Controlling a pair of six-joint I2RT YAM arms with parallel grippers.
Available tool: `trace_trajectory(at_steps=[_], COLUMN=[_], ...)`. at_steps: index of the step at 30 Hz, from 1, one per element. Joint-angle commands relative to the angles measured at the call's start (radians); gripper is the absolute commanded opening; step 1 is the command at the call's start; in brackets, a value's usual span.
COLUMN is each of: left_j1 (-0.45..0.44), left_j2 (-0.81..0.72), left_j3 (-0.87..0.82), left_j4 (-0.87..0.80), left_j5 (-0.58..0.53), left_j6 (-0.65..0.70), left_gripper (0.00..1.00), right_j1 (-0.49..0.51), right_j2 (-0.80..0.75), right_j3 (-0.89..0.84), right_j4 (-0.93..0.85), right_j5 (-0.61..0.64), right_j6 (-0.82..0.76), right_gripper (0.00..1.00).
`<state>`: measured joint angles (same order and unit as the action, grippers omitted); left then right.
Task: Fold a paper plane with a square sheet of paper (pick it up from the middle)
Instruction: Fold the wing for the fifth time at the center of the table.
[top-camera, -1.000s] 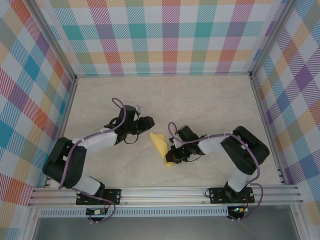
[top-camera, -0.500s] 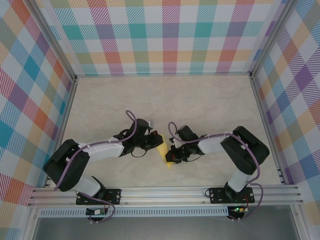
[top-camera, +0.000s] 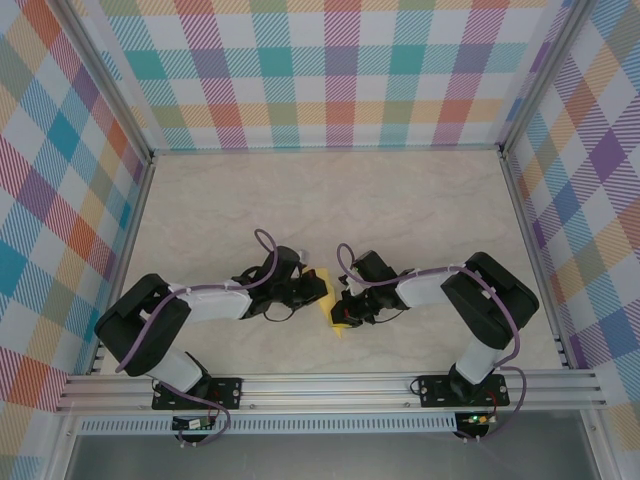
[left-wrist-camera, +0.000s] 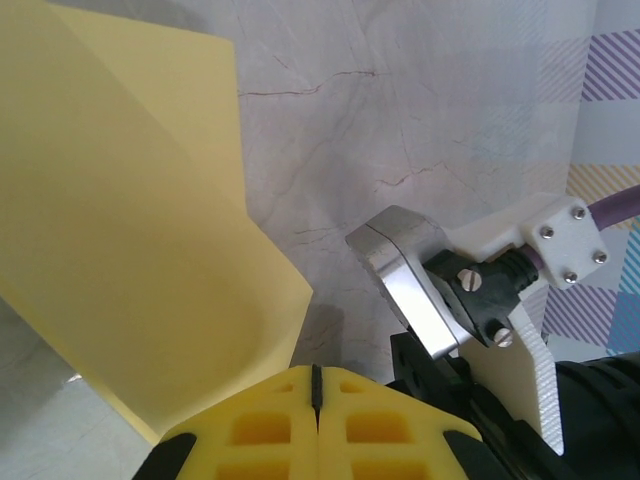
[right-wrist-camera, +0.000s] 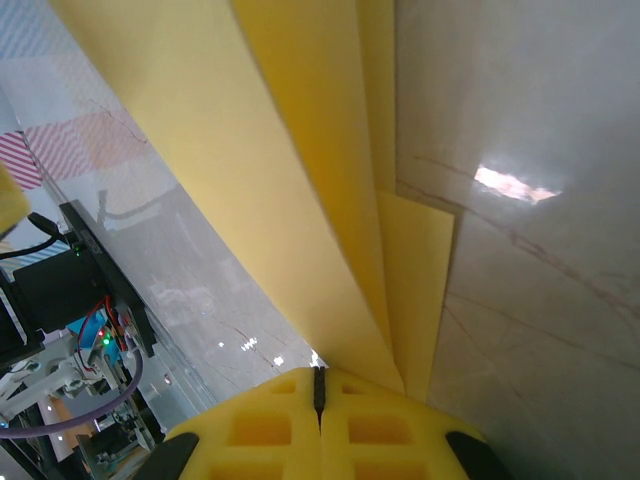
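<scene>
OK, we're over the table (top-camera: 400, 200), and both arms point their tips inward near the centre, twd the near edge. The yellow sheet (top-camera: 338, 326) sits right betw. them, mostly covered from above. We catch a pointed yellow tip poking out on the near side, under the right gripper (top-camera: 343, 312), plus a sliver by the left gripper (top-camera: 320, 289).

Right wrist cam: folded layers of the sheet (right-wrist-camera: 290, 180) run down in a long slant, straight into the seam of the right gripper (right-wrist-camera: 318, 385). Pads are pressed together with the paper pinched betw. them (no gap showing at all). One paler flap sticks out to the right of the fold.

Left wrist cam: the left gripper (left-wrist-camera: 316, 395) has its pads together too, the seam just a thin dark line. The sheet (left-wrist-camera: 120, 230) stands up off the table, above and left of the pads. Its lower edge comes down to meet the top of the left pad. Whether it's actually nipped in that seam, we can't tell. A crease runs across the sheet, and it throws a shadow on the marble beside it.
</scene>
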<state>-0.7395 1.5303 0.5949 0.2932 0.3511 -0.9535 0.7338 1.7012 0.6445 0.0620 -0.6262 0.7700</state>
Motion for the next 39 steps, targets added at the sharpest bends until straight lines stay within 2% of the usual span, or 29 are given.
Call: trace_trajectory(at_steps=[1, 19, 28, 39], left_j1=[-0.015, -0.019, -0.01, 0.065], left_j2=[0.019, 0.076, 0.119, 0.131], left_j3=[-0.021, -0.083, -0.093, -0.049], left_j4=[0.052, 0.162, 0.095, 0.041], left_j5=[0.029, 0.051, -0.086, -0.064], left_j6=[-0.005, 0.049, 0.071, 0.119], left_gripper=[0.0, 0.0, 0.0, 0.0], right_j1=[-0.003, -0.002, -0.003, -0.004], right_j2=[0.045, 0.052, 0.054, 0.058], right_j3=[-0.037, -0.048, -0.042, -0.03], right_j4=[-0.077, -0.071, -0.095, -0.139], right_j5=[0.088, 0.084, 0.083, 0.088], right_j6=[0.011, 0.017, 0.002, -0.021], right_gripper=[0.02, 0.03, 0.02, 0.0])
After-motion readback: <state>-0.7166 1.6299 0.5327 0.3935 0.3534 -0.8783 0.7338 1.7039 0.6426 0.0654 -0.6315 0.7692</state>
